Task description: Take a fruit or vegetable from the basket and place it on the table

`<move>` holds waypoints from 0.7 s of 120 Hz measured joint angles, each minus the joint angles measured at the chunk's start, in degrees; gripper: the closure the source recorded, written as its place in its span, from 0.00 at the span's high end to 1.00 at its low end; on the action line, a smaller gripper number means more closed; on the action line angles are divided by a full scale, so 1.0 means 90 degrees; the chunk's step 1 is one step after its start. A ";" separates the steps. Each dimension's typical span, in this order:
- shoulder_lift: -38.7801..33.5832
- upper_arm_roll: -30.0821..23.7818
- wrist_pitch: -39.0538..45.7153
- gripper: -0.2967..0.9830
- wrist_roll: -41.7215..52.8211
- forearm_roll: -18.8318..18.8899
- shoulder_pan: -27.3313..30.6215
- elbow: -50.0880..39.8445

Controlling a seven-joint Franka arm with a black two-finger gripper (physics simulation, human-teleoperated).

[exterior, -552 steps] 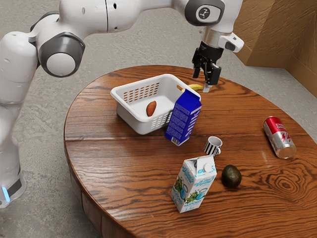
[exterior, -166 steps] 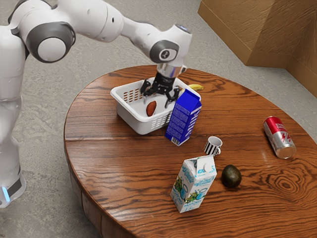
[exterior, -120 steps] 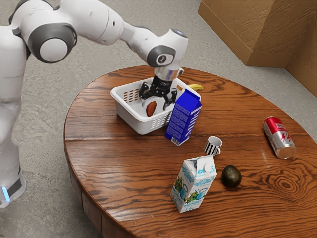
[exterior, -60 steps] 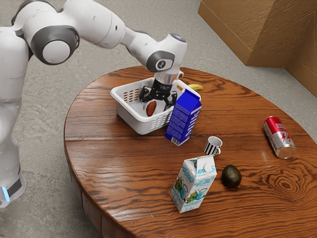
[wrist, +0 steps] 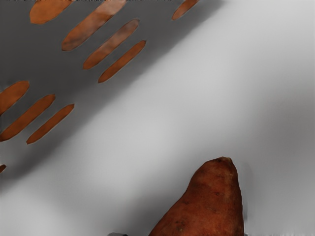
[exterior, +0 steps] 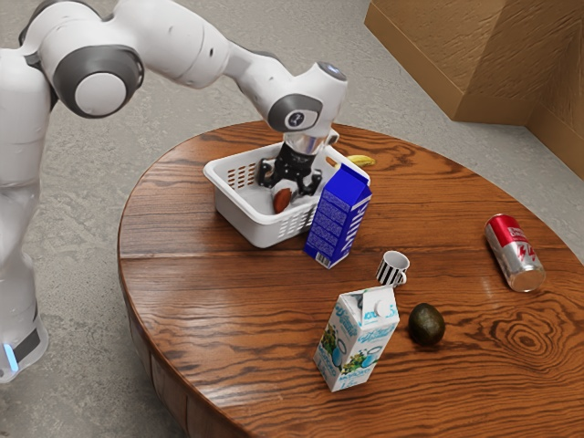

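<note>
Reddish-brown, tapered sweet potato (exterior: pixel 282 203) gripped inside basket

The black two-finger gripper (exterior: pixel 285 192) reaches down into the white, slotted plastic basket (exterior: pixel 246 217), its fingers closed on the sweet potato, which lies directly between the fingertips, low within the basket's walls.

So there's a tall blue carton (exterior: pixel 336 219) standing with a banana (exterior: pixel 362 161) behind it, plus a little black-and-white striped mug (exterior: pixel 391 268) near its base. Closer to the camera you've got a white and light-blue carton (exterior: pixel 354 342), also upright, and a dark avocado (exterior: pixel 426 325) just beside it. Over toward the exterior view's right, a red and silver can (exterior: pixel 514 253) is lying on its side.
</note>
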 joint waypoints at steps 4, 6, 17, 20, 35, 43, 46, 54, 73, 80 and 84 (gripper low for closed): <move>0.0000 0.0001 0.0000 0.34 0.0011 -0.0003 -0.0001 -0.0003; 0.0000 0.0002 0.0001 0.34 0.0017 -0.0006 -0.0002 -0.0004; -0.0007 -0.0004 0.0016 0.35 0.0054 -0.0028 0.0000 0.0002; -0.0012 -0.0017 0.0018 0.35 0.0063 -0.0032 0.0003 0.0007; -0.0154 -0.0058 -0.0093 0.34 0.0103 -0.0039 -0.0012 0.0149; -0.0260 -0.0063 -0.0251 0.34 0.0120 -0.0034 -0.0014 0.0366; -0.0297 -0.0064 -0.0341 0.34 0.0126 -0.0033 -0.0013 0.0504; -0.0379 -0.0058 -0.0601 0.34 0.0142 -0.0028 -0.0014 0.0851; -0.0674 -0.0061 -0.1359 0.34 0.0171 -0.0030 -0.0017 0.1499; -0.0895 -0.0060 -0.1688 0.34 0.0179 -0.0070 -0.0042 0.1581; -0.1032 -0.0066 -0.1891 0.34 0.0173 -0.0105 -0.0045 0.1600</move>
